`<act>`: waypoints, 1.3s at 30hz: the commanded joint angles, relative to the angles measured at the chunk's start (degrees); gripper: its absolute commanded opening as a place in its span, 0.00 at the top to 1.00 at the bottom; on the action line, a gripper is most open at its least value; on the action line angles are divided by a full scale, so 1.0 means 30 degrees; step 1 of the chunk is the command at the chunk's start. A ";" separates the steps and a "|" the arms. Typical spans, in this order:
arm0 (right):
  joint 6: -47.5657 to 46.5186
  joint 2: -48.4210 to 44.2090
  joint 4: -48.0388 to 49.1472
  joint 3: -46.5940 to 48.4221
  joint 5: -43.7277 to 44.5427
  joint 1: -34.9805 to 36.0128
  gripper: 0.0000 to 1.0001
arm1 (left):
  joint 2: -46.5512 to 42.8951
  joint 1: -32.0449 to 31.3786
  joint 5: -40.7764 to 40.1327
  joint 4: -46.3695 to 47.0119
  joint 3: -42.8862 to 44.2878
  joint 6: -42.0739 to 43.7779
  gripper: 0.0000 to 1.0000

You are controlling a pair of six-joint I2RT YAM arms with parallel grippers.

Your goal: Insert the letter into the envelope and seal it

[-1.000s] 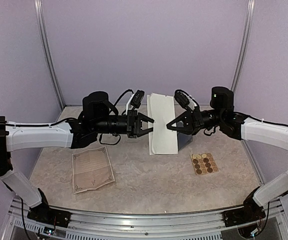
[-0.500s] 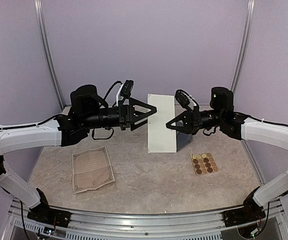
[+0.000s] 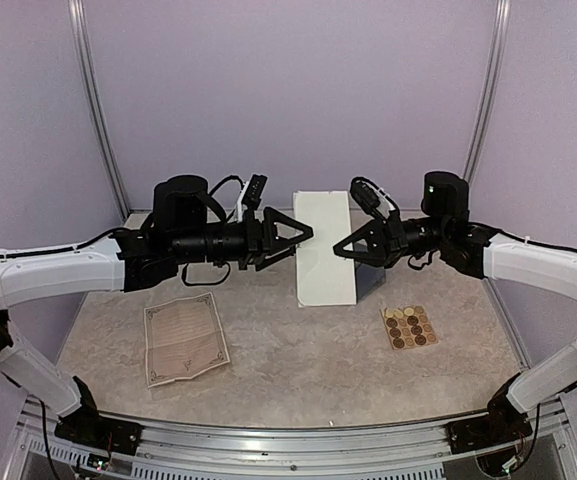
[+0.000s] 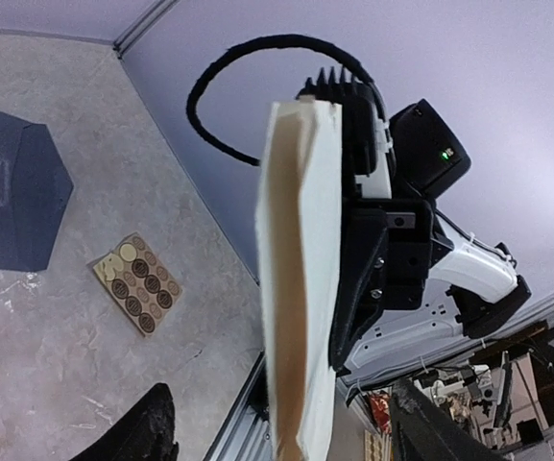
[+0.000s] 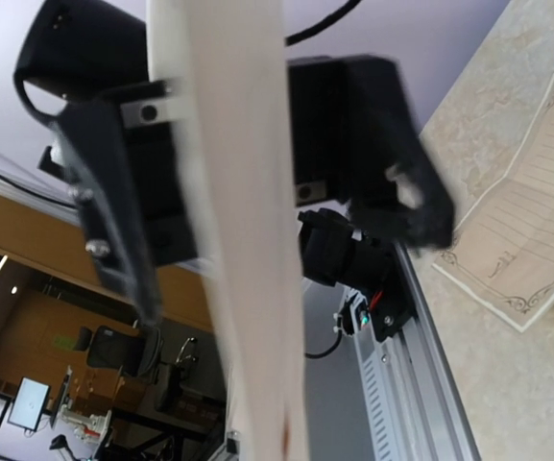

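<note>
Envelope [image 4: 12, 197] (the slate-blue one, its pointed flap apparently folded out) lies flat on the surface [image 3: 298, 370], toward 1 o'clock of its middle. From above only a dark sliver of it shows, at 4 o'clock of the cream paper [image 3: 313, 275] that hangs upright in front of it.

The right tool [image 3: 336, 250] is clamped on that paper's 3 o'clock edge and carries it clear of the surface. The left tool [image 3: 302, 243] has its fingers wide apart at the 9 o'clock edge, with the paper between them but not pinched.

A bordered page [image 3: 185, 338] of writing lies flat at 8 o'clock, and a card of round brown stickers [image 3: 409, 327] lies at 4 o'clock. The bordered page looks like the letter, though I cannot tell whether the cream paper is a folded sheet or a 2nd envelope.

I judge the task barely begun: nothing visibly sits in the envelope and no sticker is on it. All 3 steps remain, which are inserting, closing the flap and sealing.
</note>
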 commanded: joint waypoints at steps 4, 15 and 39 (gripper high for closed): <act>-0.0077 -0.0069 0.0331 0.0597 -0.0354 -0.0075 1.00 | 0.0433 -0.0443 0.0947 0.1092 0.0573 -0.0235 0.56; -0.1417 -0.0587 -0.2269 0.0842 0.2489 -0.0213 0.77 | -0.0451 -0.0378 -0.1828 0.0508 -0.0040 -0.0214 1.00; -0.5063 0.4703 -1.0516 0.1805 1.5118 -0.4651 0.28 | -0.2476 0.2376 -0.6322 -0.4799 0.0539 0.1407 1.00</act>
